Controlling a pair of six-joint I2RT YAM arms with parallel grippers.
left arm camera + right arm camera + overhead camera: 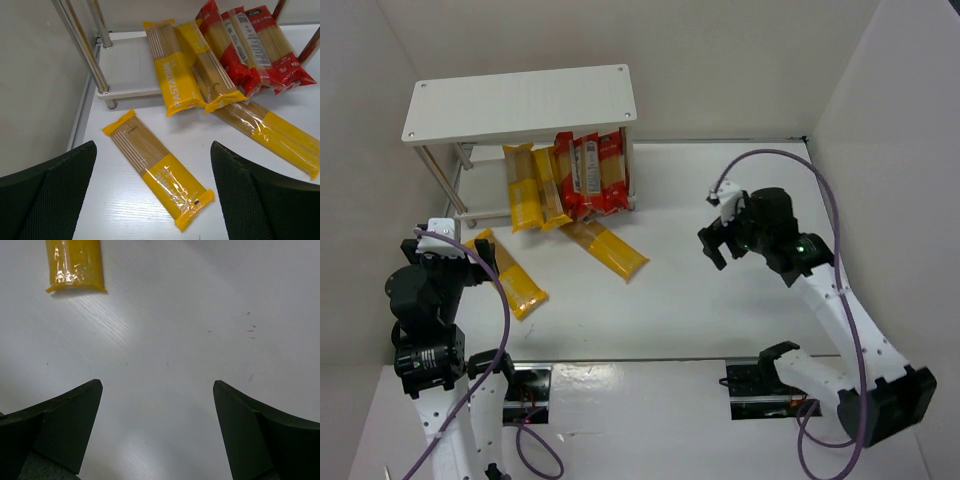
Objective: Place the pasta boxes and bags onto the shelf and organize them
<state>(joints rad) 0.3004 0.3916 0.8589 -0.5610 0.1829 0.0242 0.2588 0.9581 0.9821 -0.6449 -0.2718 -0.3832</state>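
Yellow spaghetti packs (160, 170) show pale strands; red-edged packs (250, 45) with white labels lie on the white shelf (520, 100); our left gripper (153, 150) and right gripper (157, 387) gape empty.

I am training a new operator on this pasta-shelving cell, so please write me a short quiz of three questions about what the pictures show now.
1. True or false: the top board of the shelf bears no pack.
2. Which pack lies nearest the left fingers? A) a red-edged pack on the top board; B) a yellow pack flat on the table; C) a yellow pack gripped between them.
3. Are the right fingers open or shut, and what do they hold?
Key: 1 true; 2 B; 3 open, holding nothing.
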